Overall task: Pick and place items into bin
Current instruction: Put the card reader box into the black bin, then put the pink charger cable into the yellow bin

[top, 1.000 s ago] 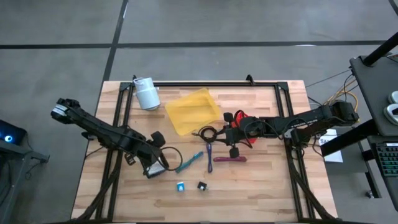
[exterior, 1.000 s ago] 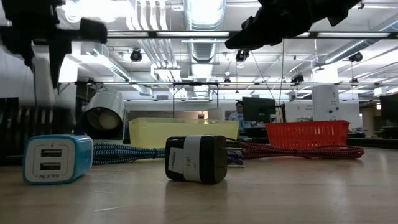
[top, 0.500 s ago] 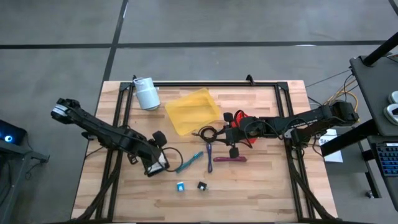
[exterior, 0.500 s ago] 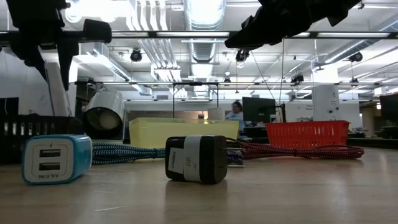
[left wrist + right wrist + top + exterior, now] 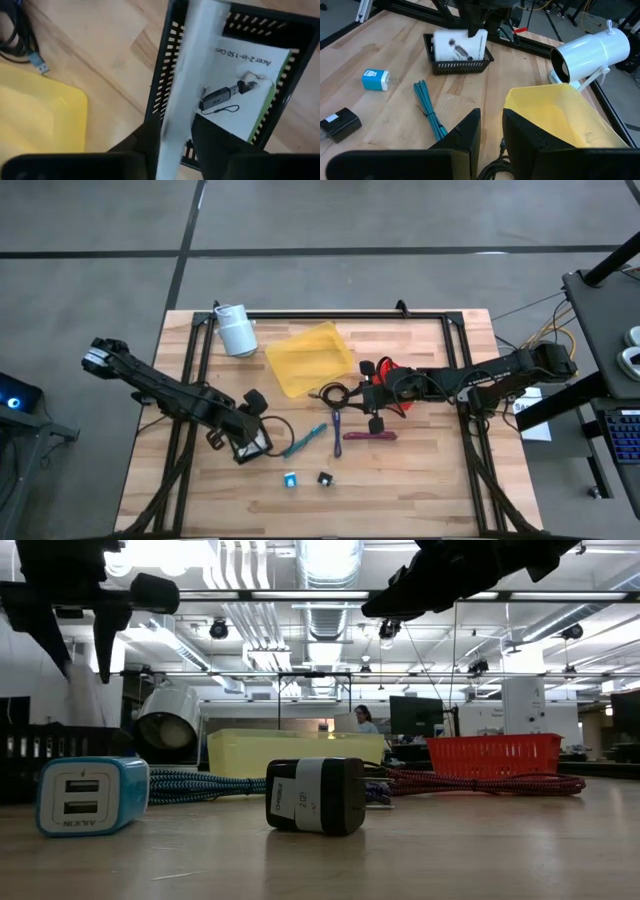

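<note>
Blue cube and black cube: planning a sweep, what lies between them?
Only bare wood between the blue cube and black cube, shown in the high view.

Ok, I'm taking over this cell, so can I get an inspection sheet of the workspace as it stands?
Surface: wooden table, black frame, nothing spilled.
Job's things: one white card in the black basket, another card edge-on above it; teal cable, purple cable, magenta cable, blue charger and black charger lie loose.
Clutter: white cylinder, yellow bin, red basket.
Grippers: left gripper over the black basket; right gripper slightly open, empty.
Cables: black loop.
Surroundings: person far behind.
</note>
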`<state>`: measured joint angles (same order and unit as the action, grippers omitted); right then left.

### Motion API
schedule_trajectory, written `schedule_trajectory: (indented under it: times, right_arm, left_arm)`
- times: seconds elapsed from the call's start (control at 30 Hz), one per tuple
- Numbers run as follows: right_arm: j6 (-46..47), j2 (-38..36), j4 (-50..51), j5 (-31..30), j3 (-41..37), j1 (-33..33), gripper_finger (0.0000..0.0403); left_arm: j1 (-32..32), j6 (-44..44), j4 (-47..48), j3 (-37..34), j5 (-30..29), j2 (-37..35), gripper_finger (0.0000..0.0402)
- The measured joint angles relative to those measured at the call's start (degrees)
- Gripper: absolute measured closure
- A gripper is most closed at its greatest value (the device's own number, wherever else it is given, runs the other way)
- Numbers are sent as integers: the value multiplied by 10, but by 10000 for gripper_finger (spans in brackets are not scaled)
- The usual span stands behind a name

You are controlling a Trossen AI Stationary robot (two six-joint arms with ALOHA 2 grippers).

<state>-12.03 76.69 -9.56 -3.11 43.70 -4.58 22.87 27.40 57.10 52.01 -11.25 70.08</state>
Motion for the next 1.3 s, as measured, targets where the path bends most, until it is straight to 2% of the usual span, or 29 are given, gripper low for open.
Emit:
schedule_trajectory:
  times: [0.37, 0.83, 1.0, 1.1, 1.3]
  right_arm:
    - [1, 0, 0, 0, 0, 0, 335]
    - [0, 0, 0, 0, 0, 0, 335]
    - [-14, 0, -1, 0, 0, 0, 335]
    - [-32, 0, -1, 0, 0, 0, 335]
    - [-80, 0, -2, 0, 0, 0, 335]
  left_arm:
    - [0, -44, 14, 2, 1, -5, 241]
    - [0, -227, 129, 40, 5, -19, 233]
    - [0, -330, 106, 40, 0, -14, 233]
    - [0, -378, 66, 40, -29, -6, 233]
    - [0, -391, -18, 39, -90, 6, 233]
